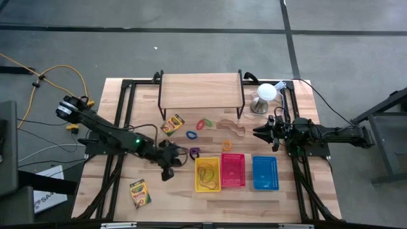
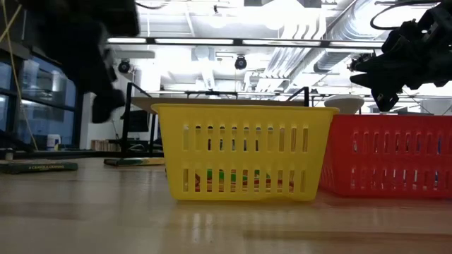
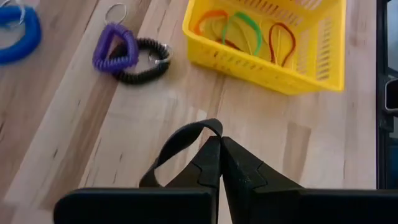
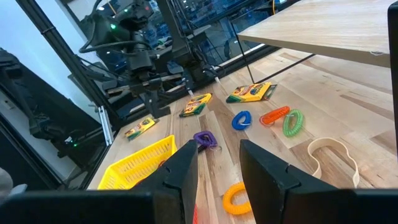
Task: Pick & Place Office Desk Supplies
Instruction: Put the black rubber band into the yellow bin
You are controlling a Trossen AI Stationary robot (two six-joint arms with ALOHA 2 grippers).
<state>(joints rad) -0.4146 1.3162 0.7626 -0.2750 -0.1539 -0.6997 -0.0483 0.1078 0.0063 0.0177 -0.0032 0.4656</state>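
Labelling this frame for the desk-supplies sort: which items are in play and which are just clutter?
In play:
- crayon boxes
- coil rings: blue, purple, green, orange, black
- rubber bands in the yellow basket
- red basket, blue basket

Clutter:
- wooden shelf
- white dome

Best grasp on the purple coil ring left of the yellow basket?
Probably from straight above, across one free side of the purple coil ring: it lies flat, and its basket-facing side touches the black coil ring, so take the opposite edge.
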